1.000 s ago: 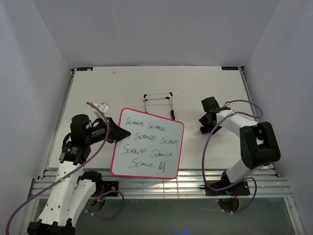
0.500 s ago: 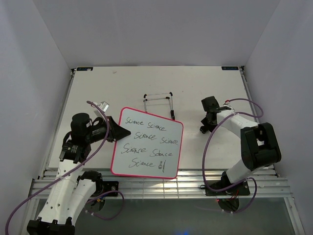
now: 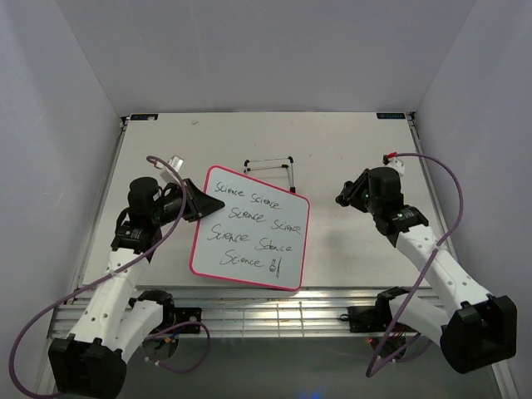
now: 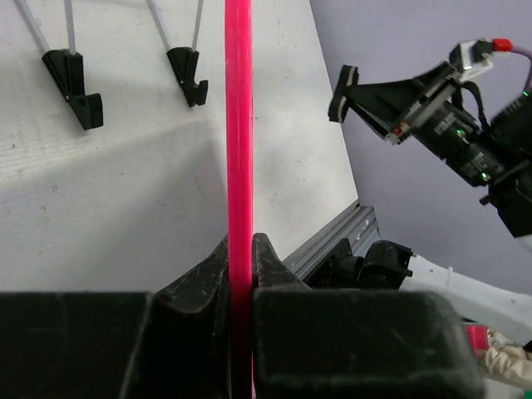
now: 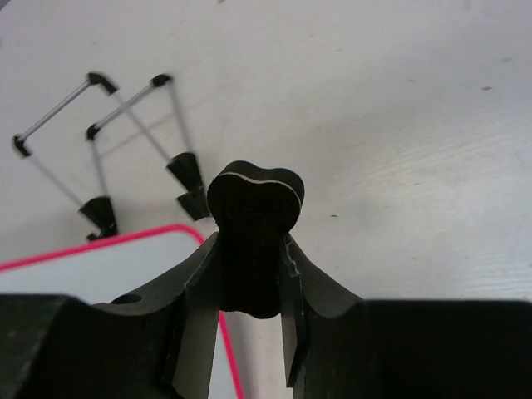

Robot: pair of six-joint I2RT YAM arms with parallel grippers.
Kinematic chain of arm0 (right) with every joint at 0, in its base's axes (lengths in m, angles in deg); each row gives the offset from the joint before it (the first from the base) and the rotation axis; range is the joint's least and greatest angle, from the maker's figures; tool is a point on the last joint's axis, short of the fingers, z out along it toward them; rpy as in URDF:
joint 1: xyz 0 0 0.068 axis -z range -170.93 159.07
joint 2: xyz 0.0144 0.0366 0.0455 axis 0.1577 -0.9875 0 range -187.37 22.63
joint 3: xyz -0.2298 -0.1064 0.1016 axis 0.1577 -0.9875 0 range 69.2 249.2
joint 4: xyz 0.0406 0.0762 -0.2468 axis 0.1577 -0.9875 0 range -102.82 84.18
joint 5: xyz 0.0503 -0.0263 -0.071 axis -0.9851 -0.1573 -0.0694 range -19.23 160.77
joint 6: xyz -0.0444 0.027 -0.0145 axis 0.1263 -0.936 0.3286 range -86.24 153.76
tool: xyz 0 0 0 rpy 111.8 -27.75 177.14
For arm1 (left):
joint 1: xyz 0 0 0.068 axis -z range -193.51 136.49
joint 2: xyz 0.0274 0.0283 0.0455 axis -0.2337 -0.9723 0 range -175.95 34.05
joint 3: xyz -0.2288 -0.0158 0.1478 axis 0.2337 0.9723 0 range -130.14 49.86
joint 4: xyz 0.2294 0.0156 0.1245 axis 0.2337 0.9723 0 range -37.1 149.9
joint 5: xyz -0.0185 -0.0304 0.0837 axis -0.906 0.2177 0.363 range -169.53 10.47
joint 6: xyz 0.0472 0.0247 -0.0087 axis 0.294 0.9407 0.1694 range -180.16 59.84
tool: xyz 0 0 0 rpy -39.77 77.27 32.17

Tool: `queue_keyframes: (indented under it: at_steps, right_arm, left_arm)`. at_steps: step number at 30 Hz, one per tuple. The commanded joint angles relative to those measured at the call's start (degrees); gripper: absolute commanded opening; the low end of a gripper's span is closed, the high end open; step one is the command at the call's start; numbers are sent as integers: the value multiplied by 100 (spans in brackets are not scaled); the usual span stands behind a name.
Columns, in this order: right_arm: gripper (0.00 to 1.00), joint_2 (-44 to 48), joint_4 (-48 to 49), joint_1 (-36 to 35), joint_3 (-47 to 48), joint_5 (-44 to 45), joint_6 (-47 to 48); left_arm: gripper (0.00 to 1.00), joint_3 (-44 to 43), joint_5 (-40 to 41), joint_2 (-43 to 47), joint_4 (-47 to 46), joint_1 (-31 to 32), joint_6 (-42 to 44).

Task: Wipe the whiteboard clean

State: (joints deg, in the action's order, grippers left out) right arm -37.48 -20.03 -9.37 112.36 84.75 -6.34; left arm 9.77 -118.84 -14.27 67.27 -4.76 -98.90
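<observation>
My right gripper [image 5: 249,249] had just pinched shut on the eraser [image 5: 253,195] and lifted it; left gripper [image 4: 239,249] clamped the unwiped board [image 3: 249,237] beside it.

Flat white rectangular worktop [image 3: 208,141]. Plain pale grey-lavender walls [image 3: 266,50] enclose it at back, left, right. Ribbed silver metal rails [image 3: 274,312] along near edge. Soft even light.
</observation>
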Motion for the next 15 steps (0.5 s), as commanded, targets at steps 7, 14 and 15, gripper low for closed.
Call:
queue_keyframes:
  at_steps: [7,14,15]
  right_arm:
    - [20,326,1271,-1115,87,-2294,784]
    - [20,-157,1957,-2611,518,-2049,1002]
    - [20,-263,1958,-2778,736,-1987,1134]
  left_arm:
    - [0,-77,152,-424,-1217,117,-960]
    - [0,335,-181,-407,-1217,241,-872]
    - [0,388,-243,-407,-1191,232,-768]
